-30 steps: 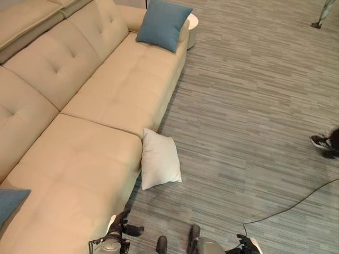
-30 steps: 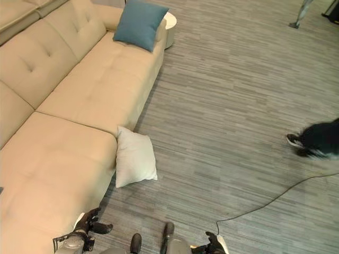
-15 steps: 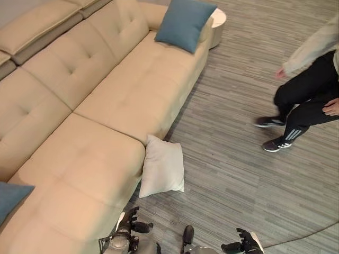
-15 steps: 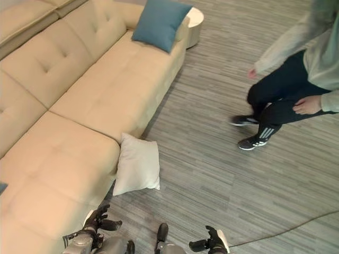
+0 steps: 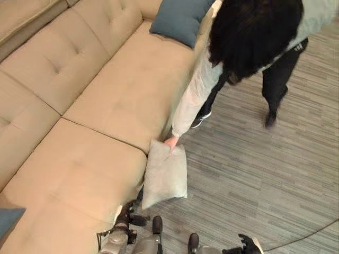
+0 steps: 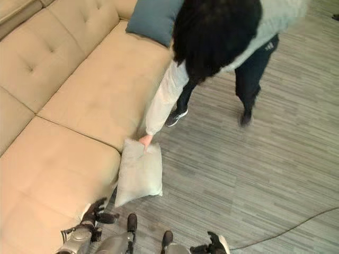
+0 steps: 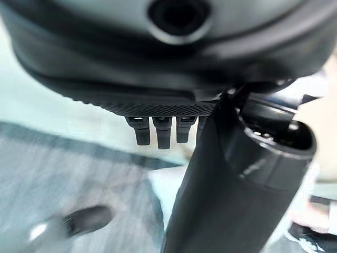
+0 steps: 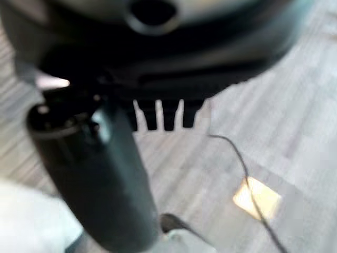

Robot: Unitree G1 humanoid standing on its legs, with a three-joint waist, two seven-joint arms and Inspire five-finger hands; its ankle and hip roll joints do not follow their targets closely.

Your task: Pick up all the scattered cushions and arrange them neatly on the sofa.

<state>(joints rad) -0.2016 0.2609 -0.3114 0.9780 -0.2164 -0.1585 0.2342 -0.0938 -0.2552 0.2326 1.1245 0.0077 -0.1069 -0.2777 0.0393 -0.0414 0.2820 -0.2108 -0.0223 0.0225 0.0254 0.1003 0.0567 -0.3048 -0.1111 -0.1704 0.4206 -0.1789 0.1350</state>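
Grey striped carpet is running alongside the beige sofa point(image 5: 106, 100), with a person bending over it.
A pale cushion point(image 5: 165, 174) is lying on the floor against the sofa front, the person's hand point(image 5: 171, 142) pinching its far corner; a blue cushion point(image 5: 180, 20) is sitting at the sofa's far end. Left hand point(image 5: 126, 218) and right hand point(image 5: 244, 244) are hanging relaxed, holding nothing, near the sofa's near end. Waiting until the person clears seems wisest.

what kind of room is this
Most likely a living room or lounge: a large tan tufted sofa with a blue cushion on it, striped grey carpet, and a pale cushion leaning against the sofa front, which a person's hand touches.
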